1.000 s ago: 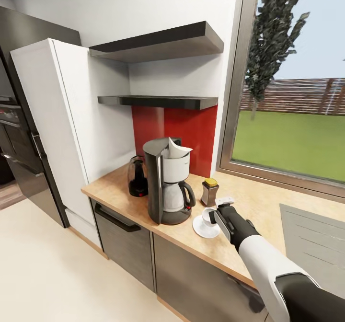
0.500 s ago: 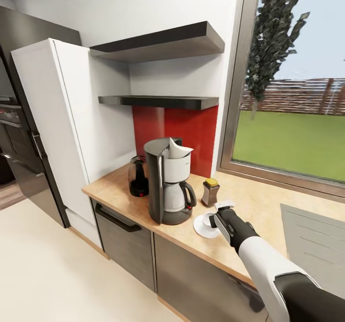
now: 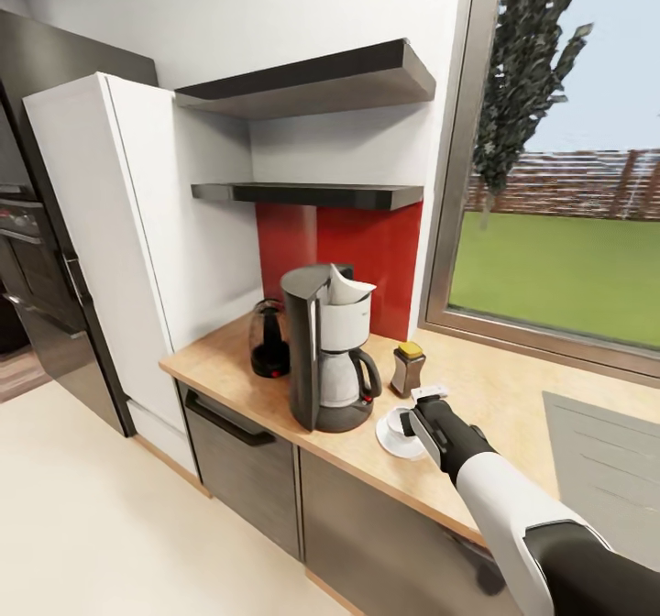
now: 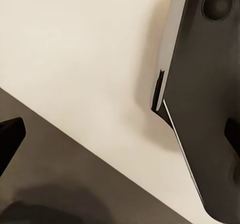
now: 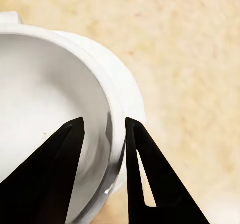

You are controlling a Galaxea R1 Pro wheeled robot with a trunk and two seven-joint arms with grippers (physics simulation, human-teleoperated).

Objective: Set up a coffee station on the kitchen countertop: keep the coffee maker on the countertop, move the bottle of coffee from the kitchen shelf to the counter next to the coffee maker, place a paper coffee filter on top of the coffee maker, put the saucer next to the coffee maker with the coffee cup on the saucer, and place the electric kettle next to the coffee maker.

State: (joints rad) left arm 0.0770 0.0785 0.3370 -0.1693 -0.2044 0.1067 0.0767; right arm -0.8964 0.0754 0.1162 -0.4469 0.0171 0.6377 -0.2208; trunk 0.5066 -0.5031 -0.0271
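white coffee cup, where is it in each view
Head view: white ceramic coffee cup on its saucer, right of the coffee maker, at the right gripper.
Right wrist view: cup rim between the black fingers.
Left wrist view: not in it.
Shared landmark: light wooden countertop.

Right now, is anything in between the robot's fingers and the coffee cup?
No, nothing visible is in the way. In the right wrist view the two dark fingers straddle the rim of the white coffee cup, one inside and one outside. In the head view the right gripper sits at the cup, over the saucer beside the coffee maker.
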